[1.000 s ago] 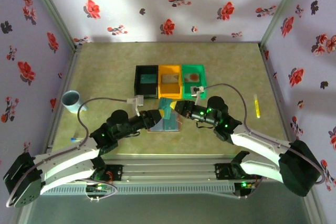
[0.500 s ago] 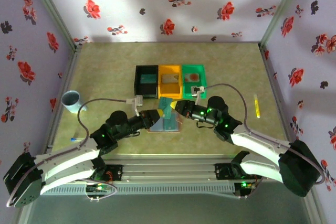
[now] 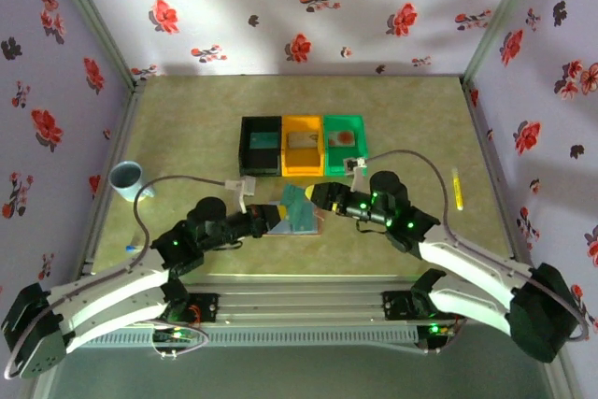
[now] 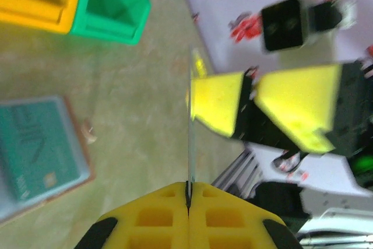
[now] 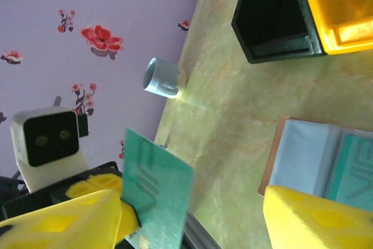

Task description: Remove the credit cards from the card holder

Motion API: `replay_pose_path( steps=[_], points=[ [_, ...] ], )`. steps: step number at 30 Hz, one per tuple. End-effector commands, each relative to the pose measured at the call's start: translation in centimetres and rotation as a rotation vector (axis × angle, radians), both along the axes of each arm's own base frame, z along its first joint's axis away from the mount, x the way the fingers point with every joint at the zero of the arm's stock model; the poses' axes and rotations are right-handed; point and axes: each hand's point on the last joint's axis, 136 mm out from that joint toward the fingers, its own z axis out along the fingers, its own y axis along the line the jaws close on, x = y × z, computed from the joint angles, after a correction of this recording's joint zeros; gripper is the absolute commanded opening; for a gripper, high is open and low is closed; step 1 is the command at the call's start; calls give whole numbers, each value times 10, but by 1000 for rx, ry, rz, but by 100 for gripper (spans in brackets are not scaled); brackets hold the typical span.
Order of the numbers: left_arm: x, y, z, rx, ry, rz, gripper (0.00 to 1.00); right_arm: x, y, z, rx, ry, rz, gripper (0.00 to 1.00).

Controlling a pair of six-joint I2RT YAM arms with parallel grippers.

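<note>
Now left jaws pinch one teal card (image 5: 157, 193); right jaws spread apart, card holder (image 5: 303, 155) at their seven o'clock from above.

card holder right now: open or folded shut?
Open. The card holder lies spread flat on the table with its blue-grey inside facing up and a teal card on its inner face.

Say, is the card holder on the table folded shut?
No, the card holder lies open, showing its blue-grey inside with a teal card in it.
</note>
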Motion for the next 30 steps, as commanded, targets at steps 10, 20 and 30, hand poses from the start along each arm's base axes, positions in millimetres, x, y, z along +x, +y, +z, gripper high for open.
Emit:
replay_pose_path(
  steps=[10, 20, 30],
  points=[
    [-58, 18, -31, 424, 103, -385, 0, -21, 9, 14, -98, -184, 237, 72],
    [-57, 8, -18, 423, 113, -477, 0, -56, 32, 1, 47, -110, 507, 52],
    [-48, 12, -8, 394, 131, -486, 0, -69, 36, -15, 49, -104, 538, 57]
  ],
)
